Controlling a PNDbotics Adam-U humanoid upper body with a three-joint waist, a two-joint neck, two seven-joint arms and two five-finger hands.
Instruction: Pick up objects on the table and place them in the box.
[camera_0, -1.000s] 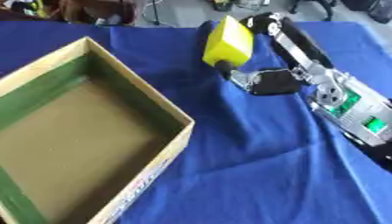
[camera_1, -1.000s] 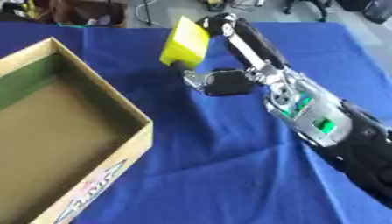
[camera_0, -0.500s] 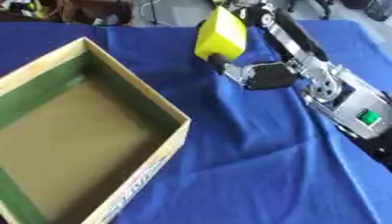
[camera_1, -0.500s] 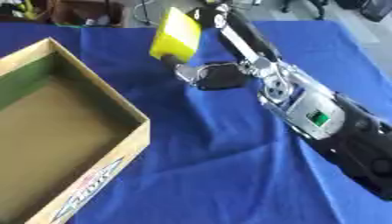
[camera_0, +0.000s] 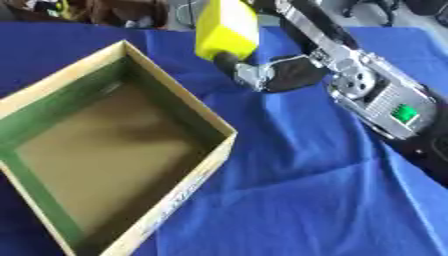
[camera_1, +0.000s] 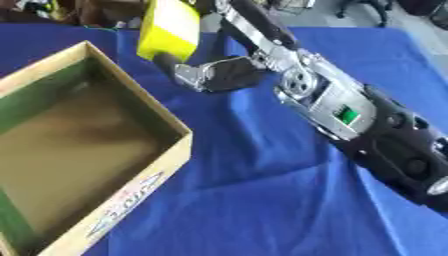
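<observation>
A yellow block (camera_0: 227, 29) hangs above the blue cloth, just past the far right wall of the box (camera_0: 185, 102). My right hand (camera_0: 271, 75) is shut on it, thumb under its lower end and fingers behind it. The arm runs down to the lower right. The box is open cardboard with green inner walls and a bare brown floor. My left hand shows in neither view.
The blue cloth (camera_0: 297, 185) covers the table, with wrinkles right of the box. Dark clutter (camera_0: 96, 12) lies beyond the far edge at the upper left.
My right hand has carried the yellow block leftwards, closer to the box's far right wall. The box itself has not moved on the cloth.
</observation>
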